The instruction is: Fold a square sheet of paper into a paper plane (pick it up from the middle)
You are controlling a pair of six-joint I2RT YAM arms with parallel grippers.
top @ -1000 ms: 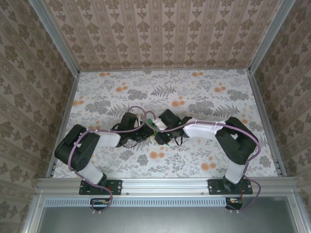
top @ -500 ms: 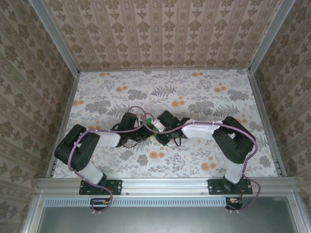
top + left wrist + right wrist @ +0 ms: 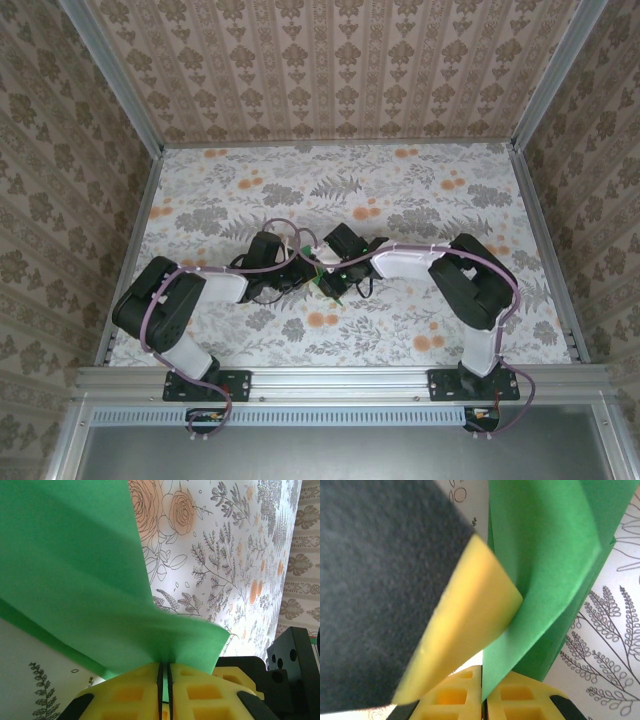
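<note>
**Top external.** Noted left gripper [image 3: 303,266] and right gripper [image 3: 326,268] meeting nose to nose over the middle of the floral table [image 3: 420,190]. Found green paper sheet [image 3: 331,284] between and just beneath them, mostly hidden by the wrists, with slivers poking out on the near side. Cannot judge jaw gap from this height.

**Left wrist.** Observed yellow pads [image 3: 125,692] pressed together to a hairline seam, pinching the green paper sheet [image 3: 75,580] at an edge near a corner. Seen fanning up and to the left in a soft curve, with a second layer below as a darker band. Rated as clamped on the sheet.

**Right wrist.** Observed own pads [image 3: 520,700] likewise drawn to a narrow seam, gripping the lower edge of the sheet [image 3: 545,555], doubled over along a long crease. Noted what looks like the left gripper's yellow fingertip [image 3: 470,615] and dark body crossing from the left, touching the paper's face just above.

**Handling assessment.** Judged very light, limp and easily creased. Likely to tear or slip if pulled in opposite directions. Recommend taking hold at an edge close beside a fold line, with flat pad contact, rather than at a free corner. Advise some slack between the two grips.
</note>
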